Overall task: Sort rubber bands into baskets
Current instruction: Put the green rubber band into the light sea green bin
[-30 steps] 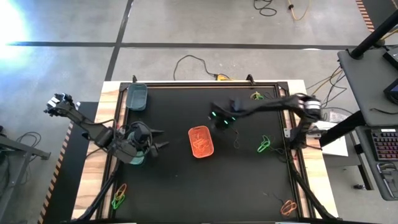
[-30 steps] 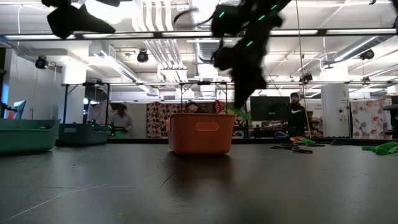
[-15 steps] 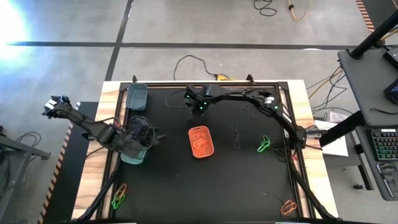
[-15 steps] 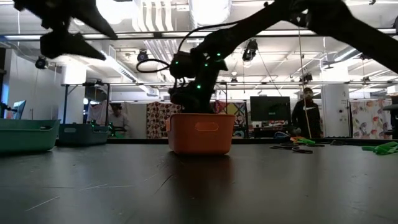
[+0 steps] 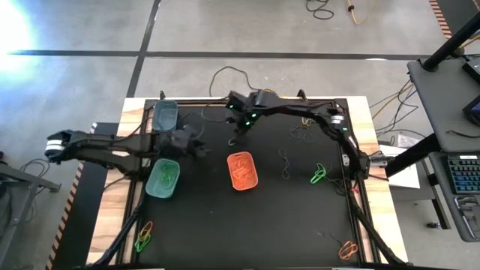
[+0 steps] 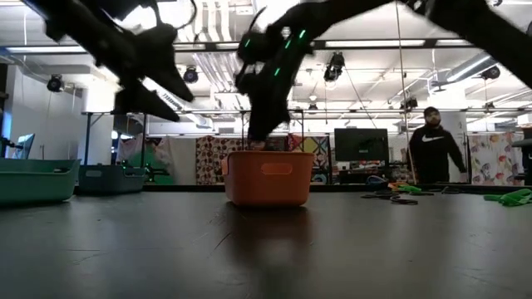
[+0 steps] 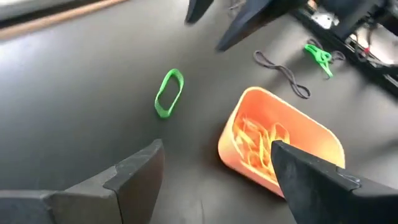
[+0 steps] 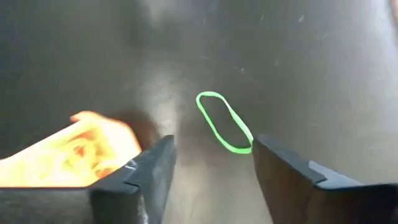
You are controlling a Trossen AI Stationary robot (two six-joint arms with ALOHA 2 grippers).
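The orange basket (image 5: 242,171) holds orange rubber bands and stands mid-table. The light teal basket (image 5: 163,178), with green bands in it, stands at the left. The dark grey-teal basket (image 5: 165,116) sits at the far left corner. My right gripper (image 5: 238,129) hangs open beyond the orange basket's far end. One green rubber band (image 8: 224,121) shows just below it by the black mat, apart from its fingers. My left gripper (image 5: 199,146) is open in the air between the teal baskets and the orange one (image 7: 280,149), facing that band (image 7: 168,93).
Loose bands lie on the mat's right half: green (image 5: 319,174), dark (image 5: 285,161), and a mixed few at the far right (image 5: 307,116). Orange ones (image 5: 347,250) lie near the front right, others (image 5: 142,236) on the mat front left. A person (image 6: 432,154) stands beyond the table.
My right gripper has swung from right of the orange basket toward the table's far left, past the basket's far end, and has opened, letting go of the green band. My left gripper has left the light teal basket and moved toward the far right, sinking a little.
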